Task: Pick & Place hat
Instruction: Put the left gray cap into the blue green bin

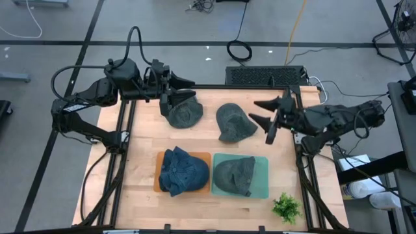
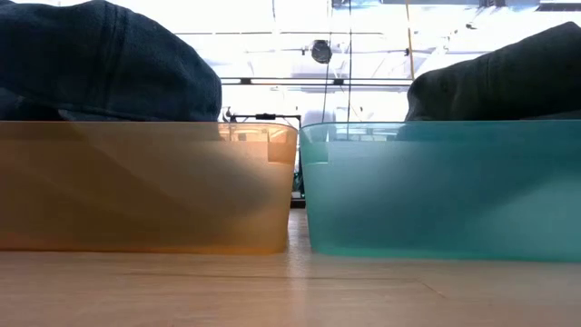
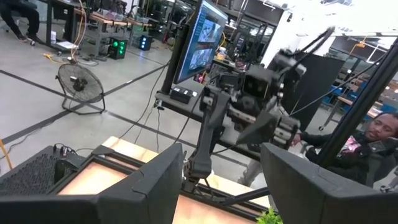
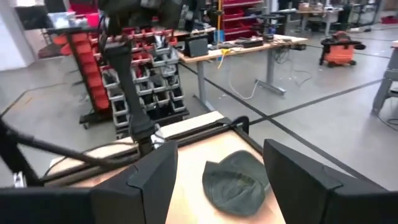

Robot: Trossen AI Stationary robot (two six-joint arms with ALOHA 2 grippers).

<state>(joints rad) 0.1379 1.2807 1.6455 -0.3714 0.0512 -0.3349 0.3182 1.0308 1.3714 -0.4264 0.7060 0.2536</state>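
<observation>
Two grey-green hats lie crown-up on the far half of the table, one far-left (image 1: 184, 115) and one in the middle (image 1: 234, 122). A blue denim hat (image 1: 182, 170) sits in the orange bin (image 1: 158, 185), and another grey-green hat (image 1: 235, 175) in the teal bin (image 1: 263, 185). My left gripper (image 1: 179, 102) hovers open over the far-left hat's far edge. My right gripper (image 1: 255, 111) hangs open just right of the middle hat. The right wrist view shows one grey-green hat (image 4: 236, 180) ahead of the open fingers (image 4: 221, 155). The left wrist view shows no hat beyond its open fingers (image 3: 221, 155).
A small green plant (image 1: 286, 207) stands near the table's near-right corner. Black frame rails run along the left (image 1: 120, 149) and right (image 1: 305, 175) table edges. In the low view the orange bin (image 2: 145, 186) and teal bin (image 2: 445, 191) stand side by side. A person (image 3: 379, 134) sits beyond the table.
</observation>
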